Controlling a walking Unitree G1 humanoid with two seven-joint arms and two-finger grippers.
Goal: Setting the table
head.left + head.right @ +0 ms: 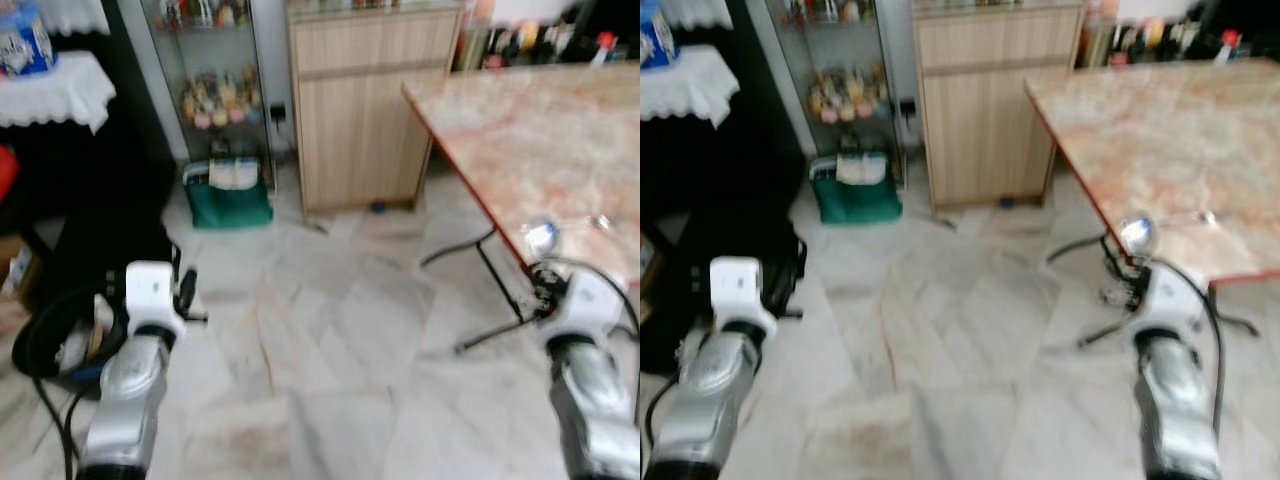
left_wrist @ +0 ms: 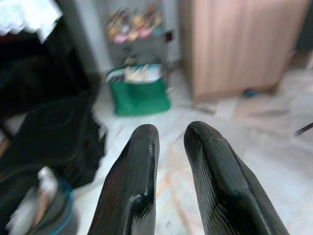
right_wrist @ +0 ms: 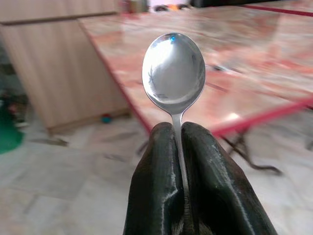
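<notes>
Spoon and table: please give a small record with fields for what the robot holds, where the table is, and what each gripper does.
held item: spoon, bowl pointing up out of the fingers
right gripper: shut on the spoon's handle, near the table's corner
left gripper: holds nothing, fingers slightly apart, over the floor
table: marble-patterned top with red edge, ahead on the robot's right
on table: a small shiny item, too blurred to name
beyond table: wooden cabinet
floor: green bag by a glass shelf
</notes>
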